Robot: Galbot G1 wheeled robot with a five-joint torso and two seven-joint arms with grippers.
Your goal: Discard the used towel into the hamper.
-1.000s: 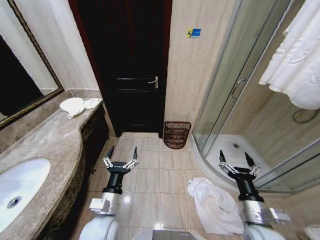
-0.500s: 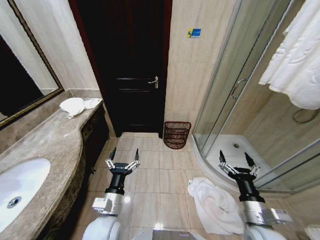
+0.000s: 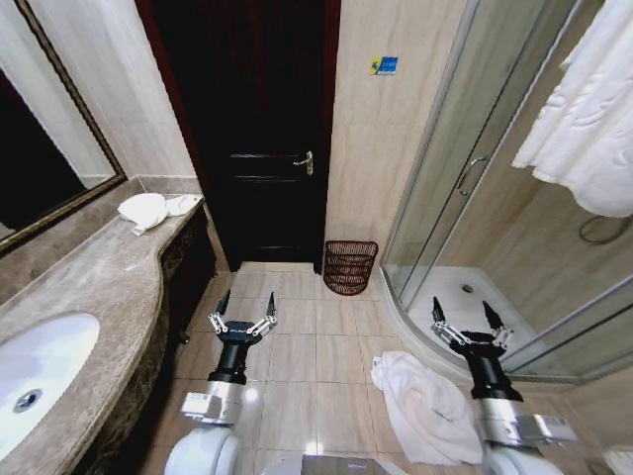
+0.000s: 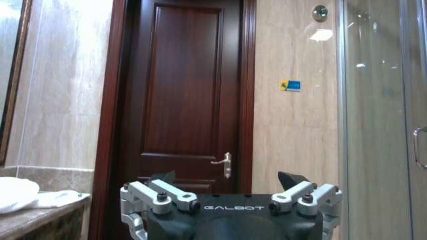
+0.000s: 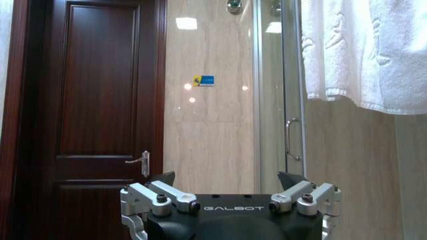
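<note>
Still untouched: crumpled white towel [image 3: 427,408] on floor tiles beside right arm. Hamper [image 3: 350,266] well apart, against wall by door. Both spread wide, empty: left tool [image 3: 245,318], right tool [image 3: 470,325]. Risk: loose folds slipping, trailing, missing hamper's small mouth.

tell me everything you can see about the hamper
The hamper is a small, dark reddish-brown wire basket with an open weave of horizontal rings and thin vertical bars, narrowing toward its base. It stands upright on the tiled floor, close against the beige wall beside the dark door. It looks empty, and nothing else touches it.
</note>
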